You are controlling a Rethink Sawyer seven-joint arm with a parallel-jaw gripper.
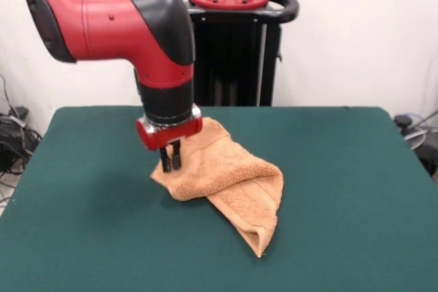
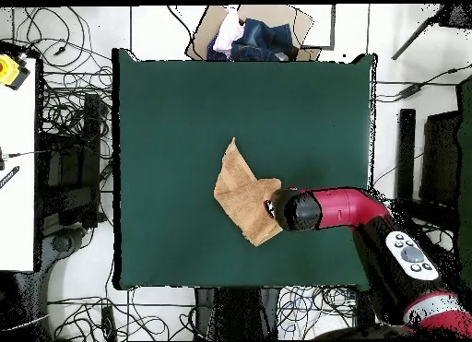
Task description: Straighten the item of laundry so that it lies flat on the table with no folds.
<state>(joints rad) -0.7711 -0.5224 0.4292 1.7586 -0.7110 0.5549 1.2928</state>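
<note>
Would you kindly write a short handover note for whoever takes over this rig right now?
Gripper: fingers close together, down at one edge of the light orange-tan terry towel; whether it grips the cloth cannot be told.
Towel: near the middle of the dark green felt table, folded over itself, one pointed corner sticking out.
Done: nothing flattened yet.
Left: unfold the layers and spread the towel flat.

One towel point(image 1: 229, 181), one table point(image 1: 356, 189), one arm point(image 1: 130, 22), one hand point(image 1: 170, 161).
</note>
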